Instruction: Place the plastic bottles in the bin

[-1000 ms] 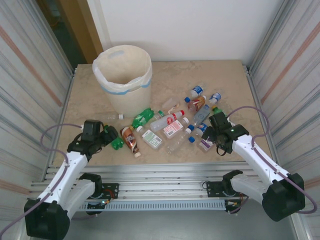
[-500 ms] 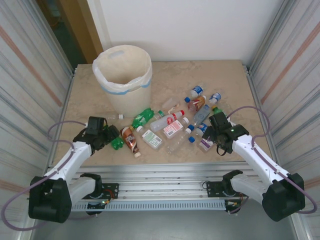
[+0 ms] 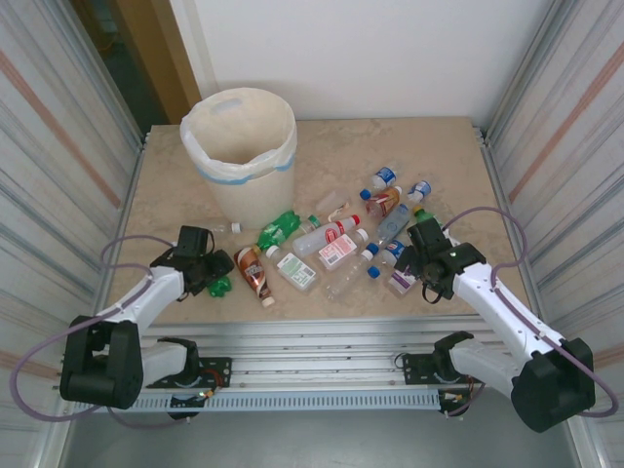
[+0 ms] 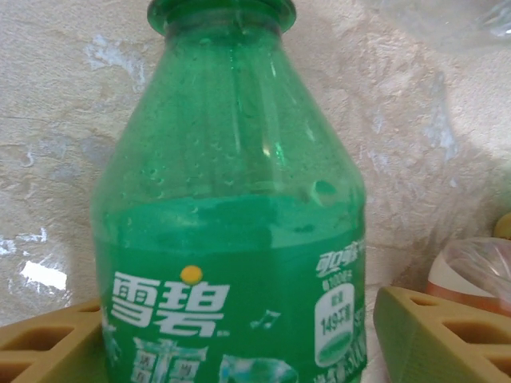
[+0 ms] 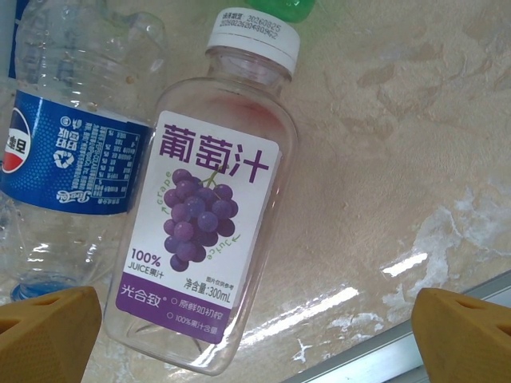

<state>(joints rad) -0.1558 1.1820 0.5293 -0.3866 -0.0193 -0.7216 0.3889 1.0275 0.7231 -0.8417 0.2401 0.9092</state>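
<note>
Counter (image 3: 390, 146), marble-look. Bin (image 3: 244, 195) far ahead of left gripper (image 3: 216, 273), off to its right; well apart from right gripper (image 3: 414, 263). Bottles (image 3: 336, 249) strewn between the two grippers. Green bottle (image 4: 231, 199) lying between left gripper's pads, neck pointing away; clenched or not, cannot tell. Right gripper released, spread wide astride grape-juice bottle (image 5: 207, 239), not touching. Probably light, thin-walled, slick, apt to roll or dent. Best gripped across labelled belly, not tapered neck.
</note>
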